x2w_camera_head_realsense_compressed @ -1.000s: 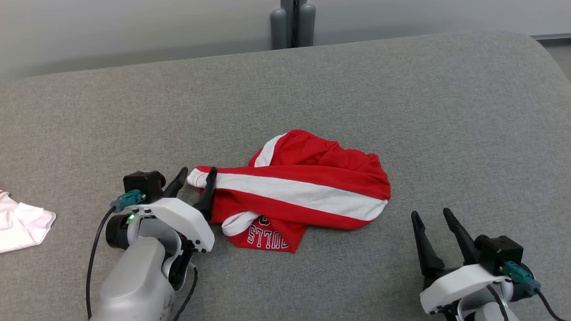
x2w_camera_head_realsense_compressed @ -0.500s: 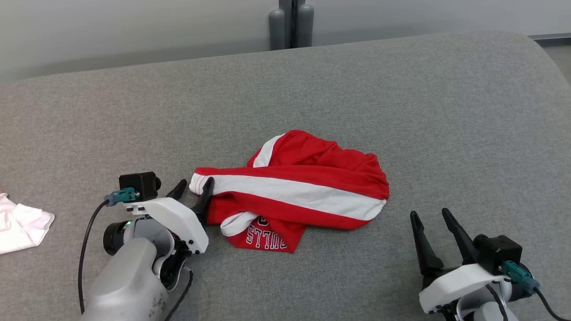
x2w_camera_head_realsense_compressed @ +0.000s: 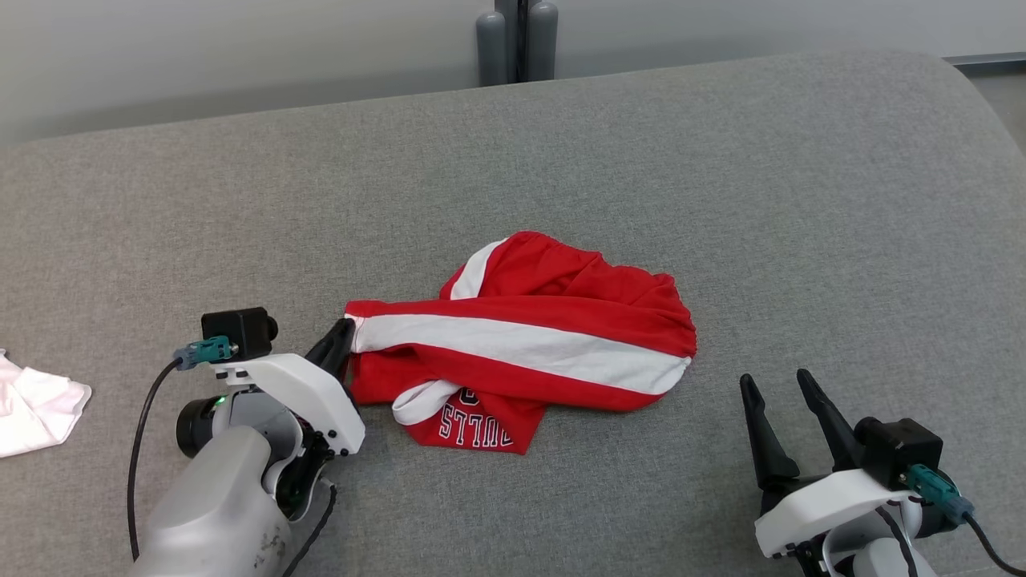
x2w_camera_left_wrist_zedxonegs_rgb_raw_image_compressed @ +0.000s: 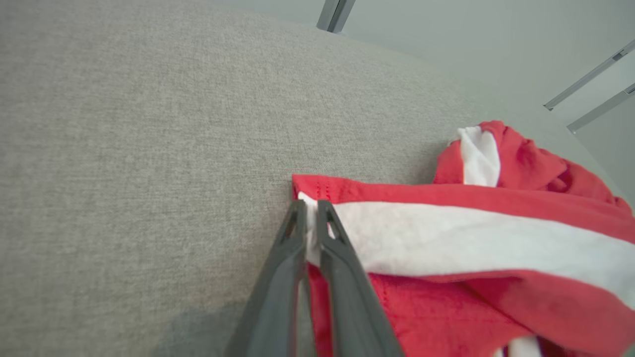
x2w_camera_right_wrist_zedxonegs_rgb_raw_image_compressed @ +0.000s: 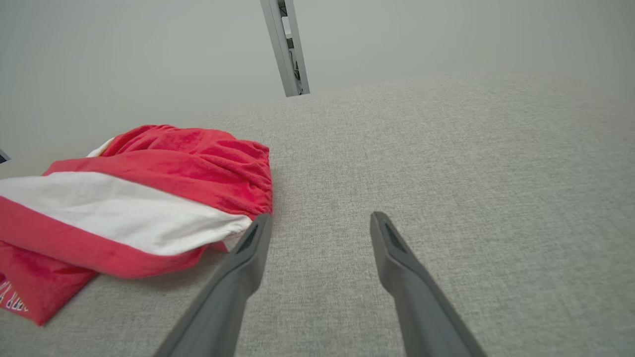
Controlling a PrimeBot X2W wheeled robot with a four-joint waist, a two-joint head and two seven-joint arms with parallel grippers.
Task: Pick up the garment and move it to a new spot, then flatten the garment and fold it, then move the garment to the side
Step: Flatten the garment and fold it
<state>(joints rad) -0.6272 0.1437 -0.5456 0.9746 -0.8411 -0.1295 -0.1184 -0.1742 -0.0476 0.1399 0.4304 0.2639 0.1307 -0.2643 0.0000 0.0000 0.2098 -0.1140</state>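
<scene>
The garment (x2w_camera_head_realsense_compressed: 529, 344) is a crumpled red piece with a broad white stripe and white lettering, lying in the middle of the grey cushioned surface (x2w_camera_head_realsense_compressed: 641, 160). My left gripper (x2w_camera_head_realsense_compressed: 342, 332) is shut on the garment's left end; in the left wrist view the two fingers (x2w_camera_left_wrist_zedxonegs_rgb_raw_image_compressed: 310, 208) pinch the white stripe's corner of the garment (x2w_camera_left_wrist_zedxonegs_rgb_raw_image_compressed: 446, 238). My right gripper (x2w_camera_head_realsense_compressed: 773, 385) stands open at the lower right, empty, a short way right of the garment's right end. In the right wrist view the open gripper (x2w_camera_right_wrist_zedxonegs_rgb_raw_image_compressed: 320, 220) points past the garment (x2w_camera_right_wrist_zedxonegs_rgb_raw_image_compressed: 149, 198) on its left.
A white and pink cloth (x2w_camera_head_realsense_compressed: 36, 405) lies at the far left edge of the surface. Grey posts (x2w_camera_head_realsense_compressed: 517, 40) stand behind the surface's far edge. Bare grey surface stretches to the right and behind the garment.
My left gripper's fingers were spread astride the garment's left end and have closed on its white-striped corner. The right gripper has stayed put, open.
</scene>
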